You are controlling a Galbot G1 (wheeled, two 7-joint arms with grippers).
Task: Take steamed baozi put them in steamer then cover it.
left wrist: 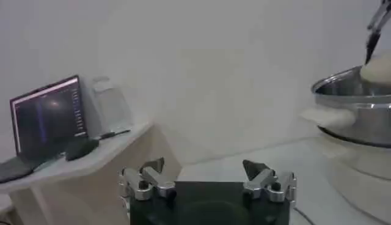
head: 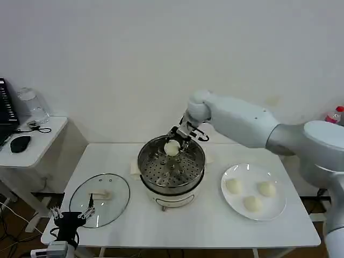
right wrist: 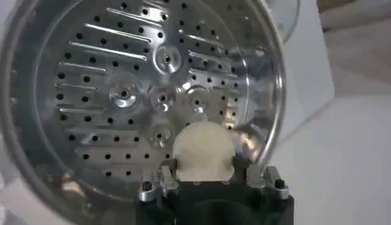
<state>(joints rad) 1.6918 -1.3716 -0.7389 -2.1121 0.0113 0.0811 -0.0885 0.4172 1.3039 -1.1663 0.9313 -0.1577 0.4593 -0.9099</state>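
Holding 1 baozi (head: pixel 171 148) over steamer (head: pixel 172 171): right gripper (head: pixel 180 138).

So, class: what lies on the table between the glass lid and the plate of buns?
The steamer, as the head view shows. The right gripper holds one bun over its tray.

No readable text, label, brand, number or sign anywhere. Laptop (left wrist: pixel 47 121) on side desk (left wrist: pixel 91 156): screen lit, lines of writing too small to read. Bottle (head: pixel 334 115) beyond right edge of main desk (head: pixel 204 226): red-and-white label, wording illegible. Steamer (head: pixel 172 171) base: no legible marking.
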